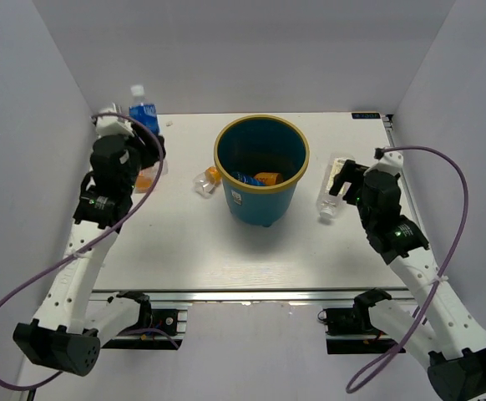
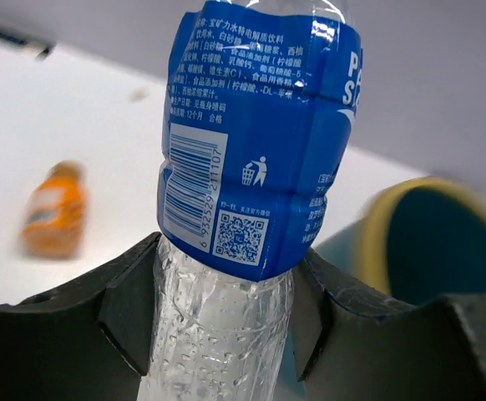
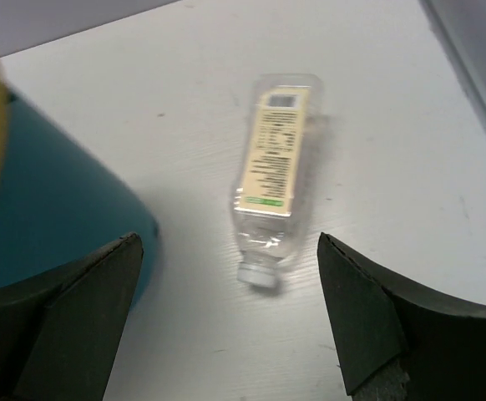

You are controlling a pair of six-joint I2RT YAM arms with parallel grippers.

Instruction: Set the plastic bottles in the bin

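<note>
My left gripper (image 2: 226, 330) is shut on a clear plastic bottle with a blue label (image 2: 260, 142), its black fingers pressing the bare part below the label. From above, that bottle (image 1: 144, 111) is held up in the air at the far left back with the left gripper (image 1: 140, 138) on it. The teal bin (image 1: 261, 200) with a yellow rim stands mid-table, with orange and blue bottles (image 1: 264, 178) inside it. My right gripper (image 3: 229, 280) is open above a clear bottle with a pale label (image 3: 272, 167), which lies on the table with its cap toward me. The same bottle (image 1: 330, 200) shows right of the bin.
An orange bottle (image 2: 55, 209) lies on the table under my left arm (image 1: 147, 180). A small clear bottle with an orange cap (image 1: 205, 180) lies just left of the bin. White walls close in the left, right and back. The bin's wall (image 3: 43, 200) is near my right gripper's left finger.
</note>
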